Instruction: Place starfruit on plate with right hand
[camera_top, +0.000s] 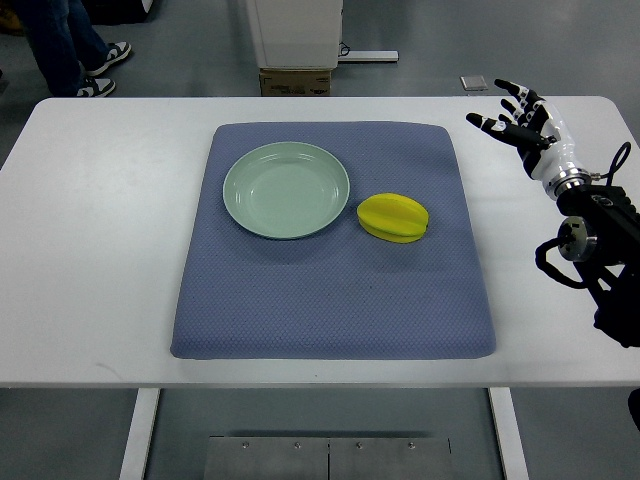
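A yellow starfruit (394, 218) lies on the blue mat (330, 290), just right of a pale green plate (286, 189) that holds nothing. My right hand (517, 113) hovers over the white table's far right side, up and to the right of the starfruit and well apart from it. Its fingers are spread and hold nothing. The right arm comes in from the right edge. The left arm does not show.
The white table (90, 250) carries the mat in its middle. A person's legs and shoes (75, 50) stand beyond the far left corner. A cardboard box (295, 80) and a white machine base stand behind the table.
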